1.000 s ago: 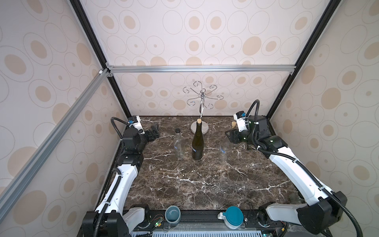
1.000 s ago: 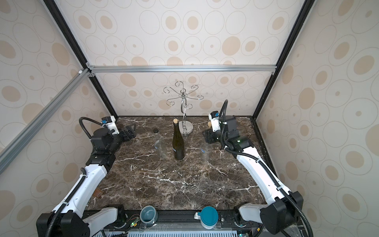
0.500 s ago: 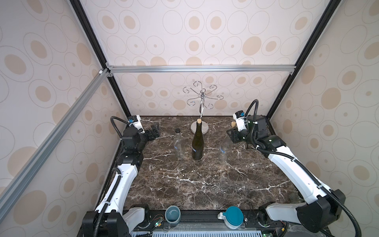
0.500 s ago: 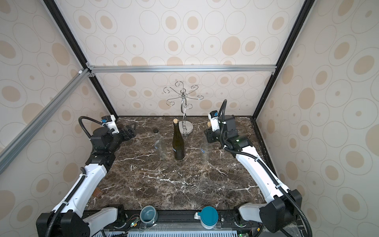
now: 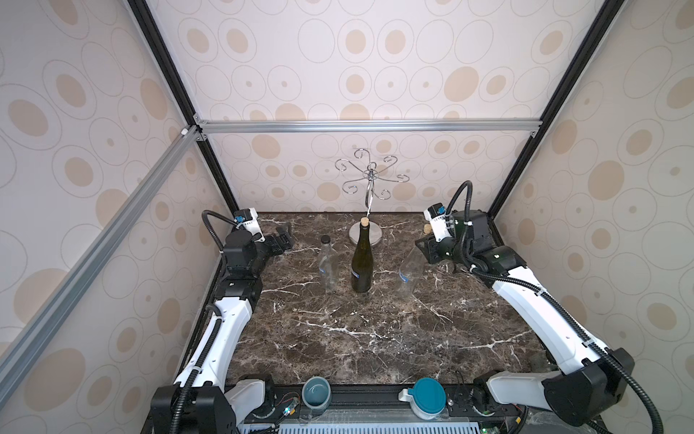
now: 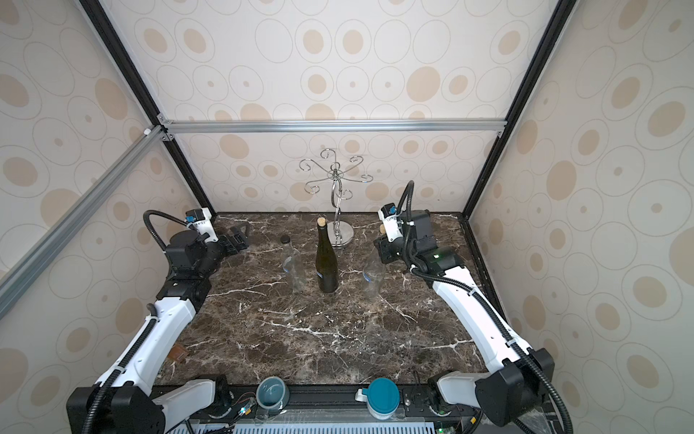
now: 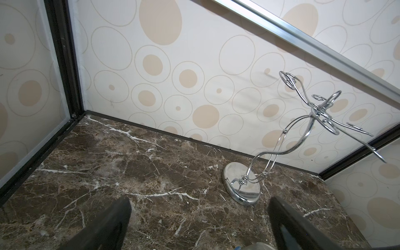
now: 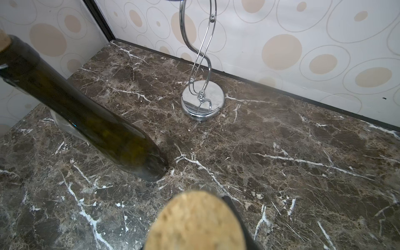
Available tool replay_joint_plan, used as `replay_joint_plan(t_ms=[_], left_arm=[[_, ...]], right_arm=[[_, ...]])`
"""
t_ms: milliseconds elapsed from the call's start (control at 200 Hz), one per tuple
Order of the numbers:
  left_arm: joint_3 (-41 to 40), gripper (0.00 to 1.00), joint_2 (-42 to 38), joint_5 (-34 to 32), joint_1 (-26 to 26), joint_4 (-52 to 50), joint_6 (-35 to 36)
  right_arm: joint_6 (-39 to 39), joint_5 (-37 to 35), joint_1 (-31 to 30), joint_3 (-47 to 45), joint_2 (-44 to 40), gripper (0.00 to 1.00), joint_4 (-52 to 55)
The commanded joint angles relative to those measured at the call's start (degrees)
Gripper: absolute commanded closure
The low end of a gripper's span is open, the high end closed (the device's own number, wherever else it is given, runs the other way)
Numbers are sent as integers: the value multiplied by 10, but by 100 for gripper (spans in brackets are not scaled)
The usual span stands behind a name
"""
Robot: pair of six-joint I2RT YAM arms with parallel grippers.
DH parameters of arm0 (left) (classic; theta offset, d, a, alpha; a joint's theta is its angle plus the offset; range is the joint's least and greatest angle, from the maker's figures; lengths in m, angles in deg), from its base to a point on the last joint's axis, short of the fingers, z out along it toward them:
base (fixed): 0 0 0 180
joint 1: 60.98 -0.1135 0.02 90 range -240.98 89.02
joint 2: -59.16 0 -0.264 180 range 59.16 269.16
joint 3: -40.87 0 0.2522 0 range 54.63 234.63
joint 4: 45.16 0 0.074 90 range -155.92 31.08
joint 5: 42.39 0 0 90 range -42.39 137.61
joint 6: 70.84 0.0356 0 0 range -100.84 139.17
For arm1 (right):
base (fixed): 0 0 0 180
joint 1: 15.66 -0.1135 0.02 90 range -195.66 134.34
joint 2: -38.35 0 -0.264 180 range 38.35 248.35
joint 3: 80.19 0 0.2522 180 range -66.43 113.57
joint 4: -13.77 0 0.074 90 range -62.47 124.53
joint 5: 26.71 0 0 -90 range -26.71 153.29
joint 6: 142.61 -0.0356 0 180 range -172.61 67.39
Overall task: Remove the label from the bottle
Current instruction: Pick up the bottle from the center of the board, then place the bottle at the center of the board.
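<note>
Both top views look down from high above the front edge of the desk (image 5: 338, 338), facing the back wall and far enough off to hold the whole desk. The chrome stand (image 5: 377, 236) (image 6: 343, 235) sits at the far middle. The 2 wrist views sit low and close over the desk and face that stand (image 7: 242, 186) (image 8: 203, 101) from opposite sides. All 4 views share the stand.

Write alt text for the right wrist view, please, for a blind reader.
A cork looms close in the foreground. Behind it, on a brown marble table, stand a dark green bottle and a chrome wire stand.
</note>
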Motion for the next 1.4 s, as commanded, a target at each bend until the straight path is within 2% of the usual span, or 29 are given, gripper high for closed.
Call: replay_joint_plan(t_ms=[0, 285, 520, 655, 870, 1396], left_arm=[[31, 0, -3, 10, 3, -7, 12], [57, 0, -5, 19, 5, -48, 55], [62, 1, -16, 41, 13, -55, 69], [73, 1, -22, 22, 28, -72, 86], [88, 1, -24, 42, 48, -87, 102], [99, 2, -21, 63, 75, -91, 110]], right_arm=[[20, 39, -5, 27, -23, 74, 9], [48, 97, -25, 40, -39, 75, 41], [65, 72, -80, 31, -47, 76, 37], [66, 59, -104, 20, -48, 76, 20], [82, 12, -151, 2, -44, 73, 1], [80, 16, -161, -23, -38, 68, -8]])
